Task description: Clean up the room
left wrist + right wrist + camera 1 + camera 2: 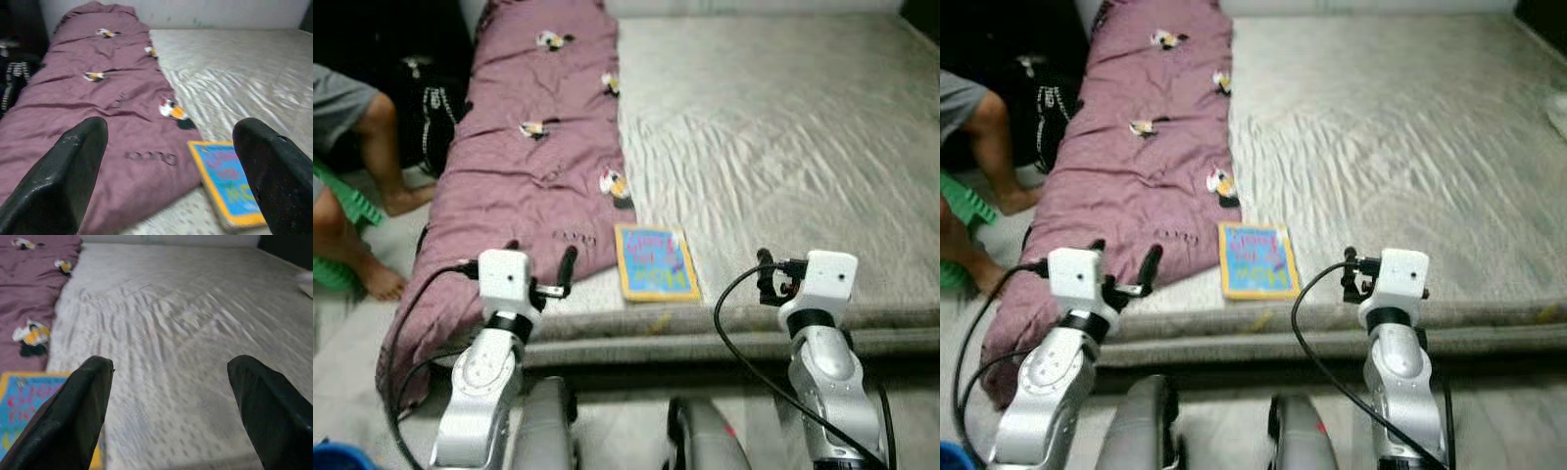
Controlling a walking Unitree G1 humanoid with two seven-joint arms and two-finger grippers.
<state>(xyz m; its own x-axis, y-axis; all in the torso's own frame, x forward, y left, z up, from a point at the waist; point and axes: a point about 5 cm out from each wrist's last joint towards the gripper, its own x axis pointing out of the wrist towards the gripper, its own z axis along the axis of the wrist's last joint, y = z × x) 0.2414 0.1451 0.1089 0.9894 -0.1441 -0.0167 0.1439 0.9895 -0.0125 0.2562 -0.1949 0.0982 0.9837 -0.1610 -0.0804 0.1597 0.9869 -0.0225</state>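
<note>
Silver arms, black cables, black-fingered left hand (540,266)

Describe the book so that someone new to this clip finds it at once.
Start at the bed's grey mattress. Along its near edge, beside the purple quilt's lower corner, lies a flat book. Its yellow border and blue cover stand out from the bedding.

- Blanket (540,147) along left side of the mattress (783,147), hanging over its left edge.
- Book (655,262) near mattress front edge, just right of blanket.
- Person's legs (357,196) on floor, left of blanket.
</note>
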